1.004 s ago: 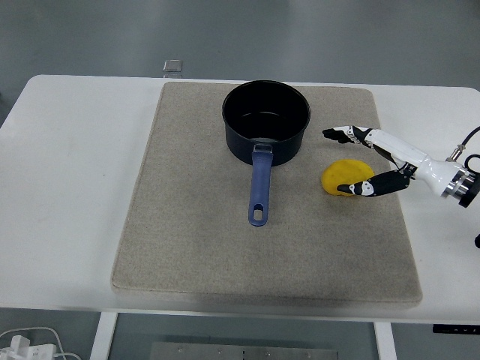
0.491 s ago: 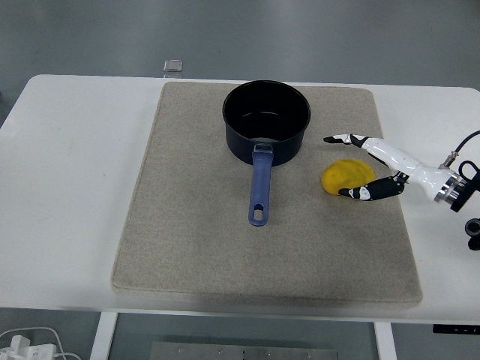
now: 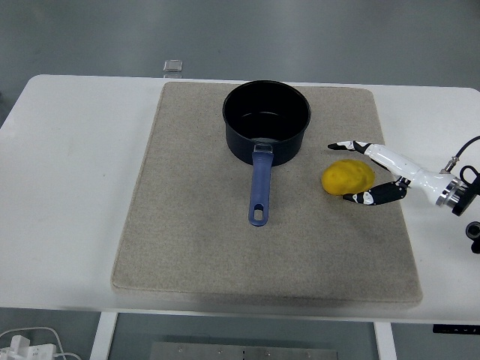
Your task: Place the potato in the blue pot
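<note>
The yellow potato (image 3: 347,177) lies on the beige mat (image 3: 195,225), to the right of the blue pot (image 3: 266,120). The pot stands upright at the mat's back centre, its inside dark and bare, its blue handle (image 3: 259,187) pointing toward the near edge. My right hand (image 3: 354,171) comes in from the right edge and sits just right of the potato. Its fingers (image 3: 352,145) are spread behind the potato and the thumb in front of it, open around it without closing on it. The left arm does not show.
The white table (image 3: 67,187) carries the mat. A small grey object (image 3: 173,67) lies at the table's far edge, behind the mat's back left corner. White cables (image 3: 30,345) show below the table at the bottom left.
My right hand has drawn back to the right and slightly down, so more of the potato shows. The potato and pot have stayed in place.
</note>
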Motion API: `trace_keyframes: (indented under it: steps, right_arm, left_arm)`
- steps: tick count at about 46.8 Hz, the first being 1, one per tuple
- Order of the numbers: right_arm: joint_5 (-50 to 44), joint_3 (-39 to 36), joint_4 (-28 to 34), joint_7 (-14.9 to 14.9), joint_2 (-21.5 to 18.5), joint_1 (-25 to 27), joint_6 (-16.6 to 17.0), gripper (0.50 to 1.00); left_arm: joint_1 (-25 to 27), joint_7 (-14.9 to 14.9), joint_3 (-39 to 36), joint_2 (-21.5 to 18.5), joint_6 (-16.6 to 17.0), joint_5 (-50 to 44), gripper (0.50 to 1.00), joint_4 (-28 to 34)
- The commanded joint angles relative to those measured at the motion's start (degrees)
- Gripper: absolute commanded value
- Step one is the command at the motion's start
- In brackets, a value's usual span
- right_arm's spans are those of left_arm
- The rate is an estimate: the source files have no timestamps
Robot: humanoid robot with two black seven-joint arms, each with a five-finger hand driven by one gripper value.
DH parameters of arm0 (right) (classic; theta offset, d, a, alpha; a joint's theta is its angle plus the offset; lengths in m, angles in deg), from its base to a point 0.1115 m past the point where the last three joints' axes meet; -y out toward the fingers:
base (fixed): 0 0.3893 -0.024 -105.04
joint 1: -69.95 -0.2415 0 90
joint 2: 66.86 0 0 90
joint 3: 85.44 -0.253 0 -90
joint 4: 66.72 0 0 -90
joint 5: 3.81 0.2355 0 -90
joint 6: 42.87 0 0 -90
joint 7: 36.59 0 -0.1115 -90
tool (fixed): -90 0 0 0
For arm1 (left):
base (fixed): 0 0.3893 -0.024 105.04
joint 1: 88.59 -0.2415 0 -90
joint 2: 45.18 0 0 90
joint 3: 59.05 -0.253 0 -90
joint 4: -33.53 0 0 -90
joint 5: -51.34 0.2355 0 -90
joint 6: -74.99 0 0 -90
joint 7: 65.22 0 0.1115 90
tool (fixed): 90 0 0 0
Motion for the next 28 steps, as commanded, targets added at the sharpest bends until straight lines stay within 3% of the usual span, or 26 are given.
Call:
trace_keyframes:
  steps: [1,6,18,23,26,28]
  right_arm:
    - [0.09,-0.08,0.05,0.00,0.00,0.06,-0.15,0.869]
    - [0.09,0.00,0.05,0.00,0.00,0.14,-0.24,0.783]
    - [0.09,0.09,0.05,0.00,0.00,0.41,-0.33,0.721]
    - [0.09,0.18,0.13,0.00,-0.09,0.49,-0.24,0.644]
    - [0.09,0.18,0.13,0.00,-0.17,0.49,-0.24,0.527]
    - [0.09,0.18,0.13,0.00,-0.35,0.49,-0.24,0.500]
  left_arm:
    - [0.00,0.00,0.00,0.00,0.00,-0.01,0.999,0.01]
    - [-0.09,0.00,0.00,0.00,0.00,-0.01,0.999,0.01]
    - [-0.09,0.00,0.00,0.00,0.09,-0.01,0.999,0.01]
    - [-0.09,0.00,0.00,0.00,0.09,-0.01,0.999,0.01]
    - [-0.09,0.00,0.00,0.00,0.09,-0.01,0.999,0.01]
    - [-0.09,0.00,0.00,0.00,0.09,-0.01,0.999,0.01]
